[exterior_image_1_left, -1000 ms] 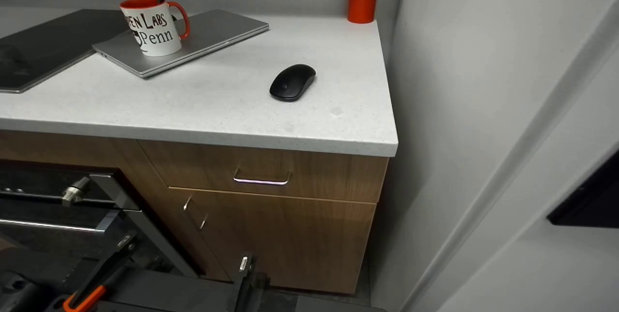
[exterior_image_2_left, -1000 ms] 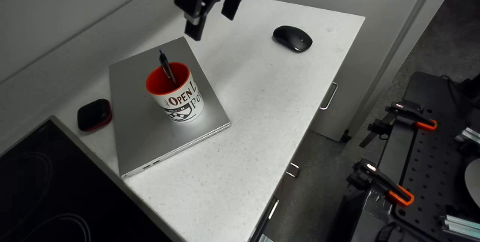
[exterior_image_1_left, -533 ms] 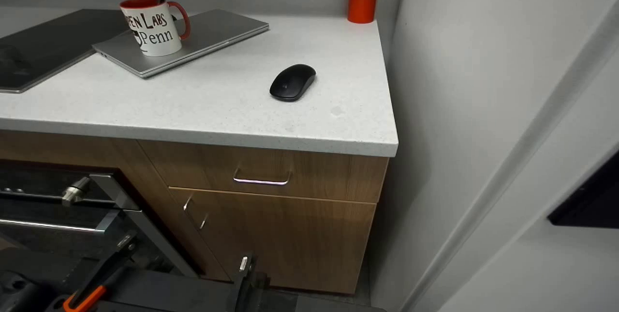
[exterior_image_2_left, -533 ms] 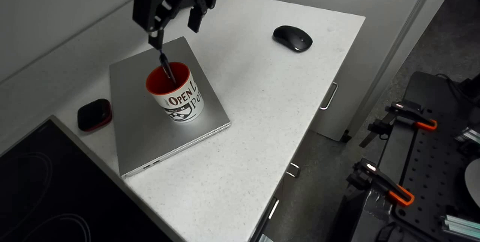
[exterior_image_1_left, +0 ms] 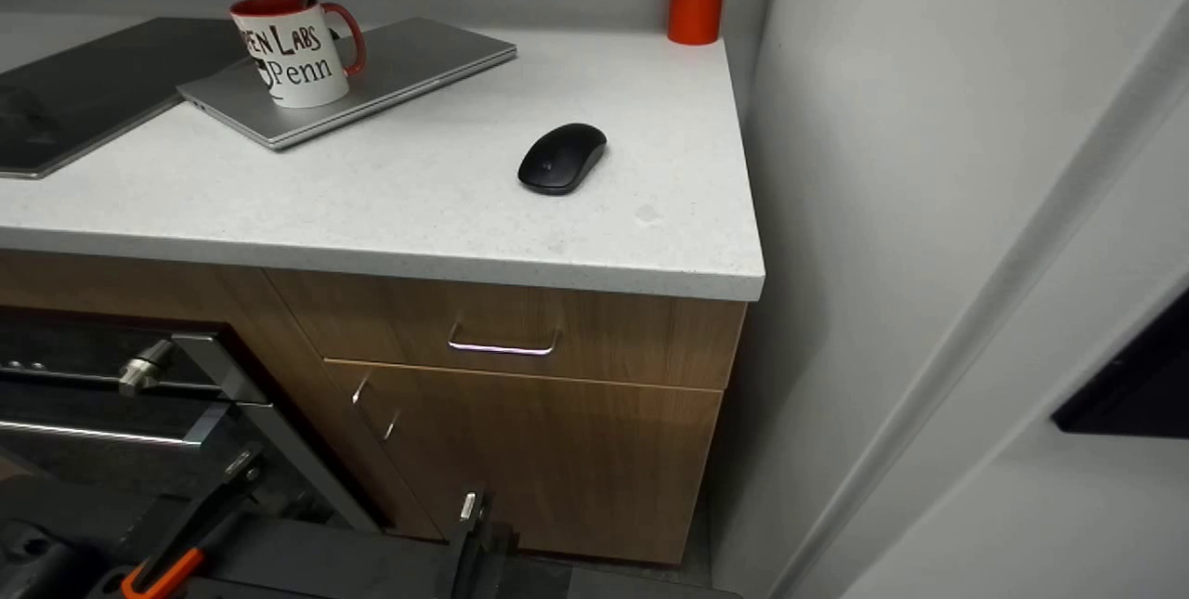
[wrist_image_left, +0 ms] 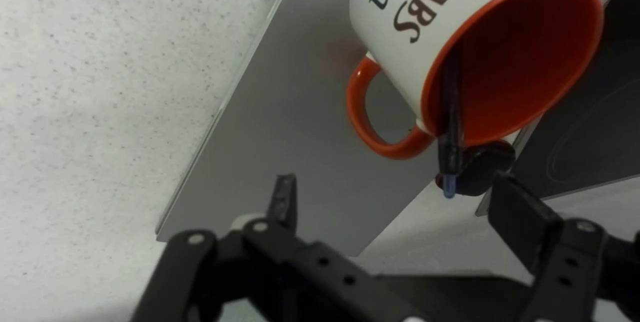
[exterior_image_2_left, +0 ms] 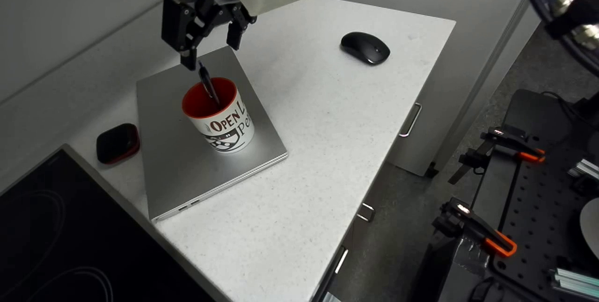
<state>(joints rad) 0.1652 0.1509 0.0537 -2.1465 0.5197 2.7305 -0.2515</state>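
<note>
My gripper (wrist_image_left: 395, 184) stands open in the wrist view, its two black fingers wide apart with nothing held. A pen (wrist_image_left: 451, 147) with a bluish tip leans out of a white mug (wrist_image_left: 415, 27) with an orange-red inside and handle. The pen's tip points toward the gap between the fingers, nearer the right-hand finger (wrist_image_left: 520, 217); contact is not seen. Upright on a closed silver laptop (exterior_image_2_left: 178, 166) rests the mug (exterior_image_2_left: 229, 131). Just above and behind it hangs the gripper (exterior_image_2_left: 210, 53), one fingertip close to the pen (exterior_image_2_left: 207, 84). The pen's lower end is hidden inside the mug.
A black mouse (exterior_image_2_left: 365, 47) lies on the white counter. Beside the laptop are a small black-and-red object (exterior_image_2_left: 118, 143) and a black cooktop (exterior_image_2_left: 70, 227). At the back stands a red cylinder (exterior_image_1_left: 697, 9) near the side wall (exterior_image_1_left: 910, 162). Orange-handled clamps (exterior_image_2_left: 500, 243) sit on a dark bench.
The gripper has swung over and down toward the mug and pen, entering further from the top in an exterior view. It stays open. Mug, pen, laptop and mouse have not moved.
</note>
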